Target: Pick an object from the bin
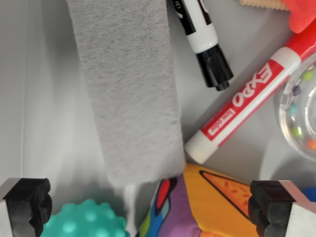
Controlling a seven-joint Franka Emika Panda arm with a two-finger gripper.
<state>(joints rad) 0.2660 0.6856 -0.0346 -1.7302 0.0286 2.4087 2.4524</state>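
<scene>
Inside the grey bin [29,98], we look straight down between our gripper [150,205], its two black fingertips [29,202] spread wide at the bottom corners of the wrist view and holding nothing. A long grey felt block [128,89] runs from the top edge toward the centre. Below it, between the fingertips, sit a teal knobbly ball [86,222] and a brightly printed orange and purple item [197,205]. To the wrist view's right lie a black-capped marker [205,39] and a red Expo-labelled marker [247,98], its white end touching the block. A clear sphere holding coloured beads [301,108] shows at the right edge.
</scene>
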